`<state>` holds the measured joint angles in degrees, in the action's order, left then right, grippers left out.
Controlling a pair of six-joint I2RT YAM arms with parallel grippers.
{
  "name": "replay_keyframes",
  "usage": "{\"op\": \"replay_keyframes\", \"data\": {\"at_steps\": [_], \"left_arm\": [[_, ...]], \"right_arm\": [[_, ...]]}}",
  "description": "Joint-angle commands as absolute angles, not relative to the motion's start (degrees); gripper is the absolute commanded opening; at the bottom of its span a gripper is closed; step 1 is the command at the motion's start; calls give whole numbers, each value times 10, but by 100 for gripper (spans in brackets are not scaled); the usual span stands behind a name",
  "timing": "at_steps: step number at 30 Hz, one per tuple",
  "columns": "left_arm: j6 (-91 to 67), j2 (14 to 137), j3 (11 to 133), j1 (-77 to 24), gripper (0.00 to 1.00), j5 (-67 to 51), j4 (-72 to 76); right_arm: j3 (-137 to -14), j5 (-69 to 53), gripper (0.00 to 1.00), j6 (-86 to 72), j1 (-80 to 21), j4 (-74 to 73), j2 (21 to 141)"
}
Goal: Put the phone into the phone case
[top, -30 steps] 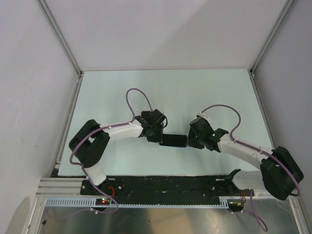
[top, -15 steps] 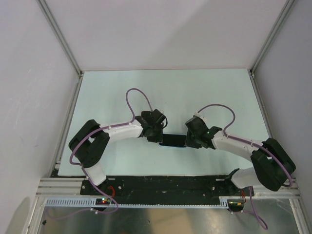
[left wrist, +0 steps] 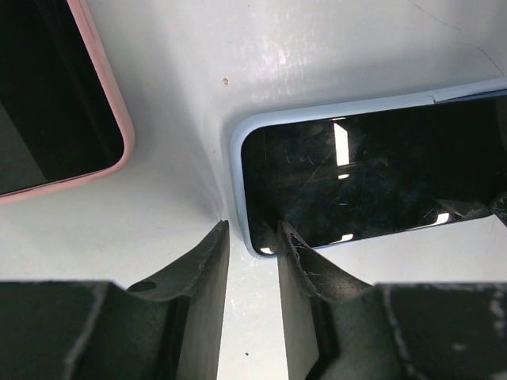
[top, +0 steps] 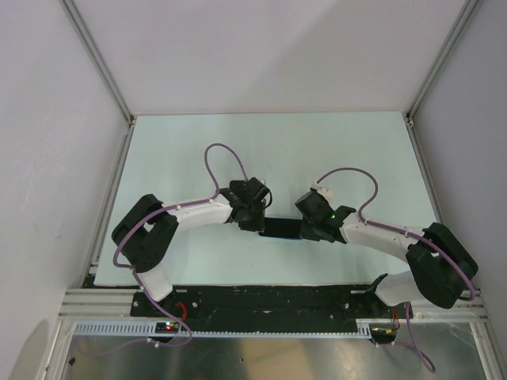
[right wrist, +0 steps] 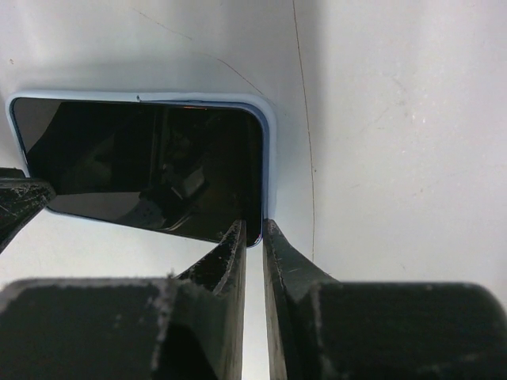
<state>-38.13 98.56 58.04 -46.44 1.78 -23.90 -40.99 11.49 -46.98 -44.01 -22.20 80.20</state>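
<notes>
Overhead, both arms are reaching inward across the pale tabletop (top: 198, 150) and meeting near its middle. The left fingers (top: 259, 224) and the right fingers (top: 304, 230) are bearing on opposite short ends of the phone (top: 282, 228), which is lying flat as a dark bar between them. Finger state is not resolving from this height.

Left wrist: the phone is lying screen up inside the light blue case (left wrist: 237, 174), with the blue rim showing around its end and along both long edges. The left fingers are standing partly apart, straddling a corner of the case. One tip is overlapping the rim, and a sliver of tabletop is showing between the other tip and the rim. Whether they are pressing on that corner I cannot tell. A pink-rimmed device (left wrist: 47, 87), dark-faced, is lying on the tabletop apart from the case, at the upper left of this view and cropped by the frame.

Right wrist: the right fingers are drawn together, with only a thin slit showing between them, and their tips are sitting at a corner of the case at its opposite end. Whether the rim is being pinched in that slit I cannot tell. The blue rim is wrapping the phone's end and far edge, and a small step is showing in it along the far edge.
</notes>
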Motion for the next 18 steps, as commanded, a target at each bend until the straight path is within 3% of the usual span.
{"op": "replay_keyframes", "data": {"at_steps": [1, 18], "left_arm": [[-379, 988, 565, -467, 35, 35, -258], [-373, 994, 573, -466, 35, 31, -265]], "right_arm": [[-383, 105, 14, -481, -462, -247, 862], [-320, 94, 8, -540, -508, -212, 952]]}}
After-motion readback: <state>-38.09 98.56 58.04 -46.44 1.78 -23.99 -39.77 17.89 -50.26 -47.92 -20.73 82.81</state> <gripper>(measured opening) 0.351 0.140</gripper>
